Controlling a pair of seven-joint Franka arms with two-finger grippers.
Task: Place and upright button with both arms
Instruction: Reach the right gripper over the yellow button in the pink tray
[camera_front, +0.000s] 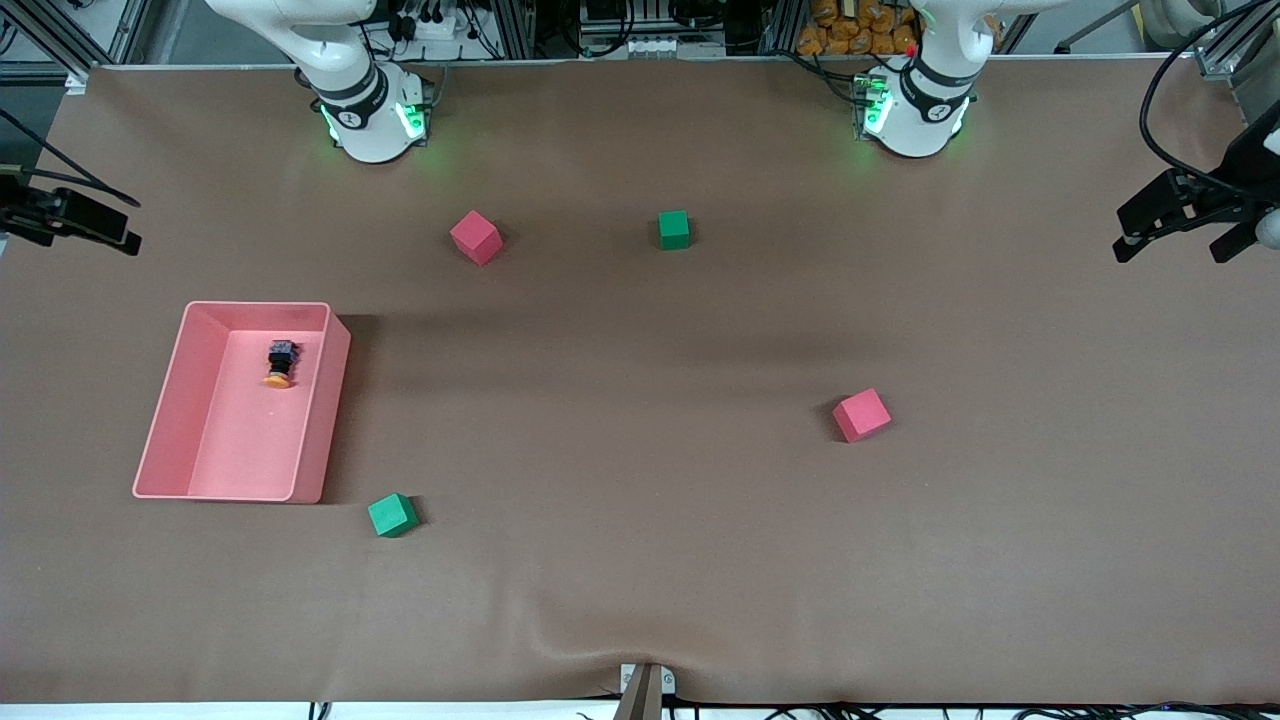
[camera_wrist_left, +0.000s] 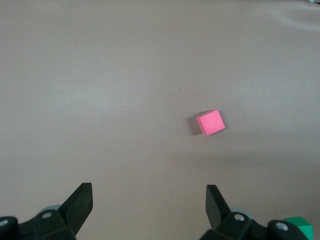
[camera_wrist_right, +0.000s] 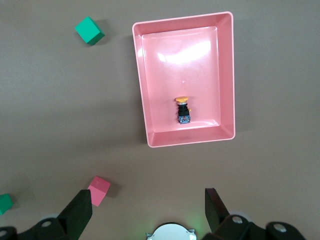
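Brown table (camera_front: 640, 560) (mostly open); button (camera_front: 280, 364) in bin (camera_front: 160, 420).

left gripper (camera_front: 1185, 232) agape, right gripper (camera_front: 70, 222) agape

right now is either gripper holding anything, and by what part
Nothing is held. Left gripper and right gripper are open and empty; the button lies in the pink tray.
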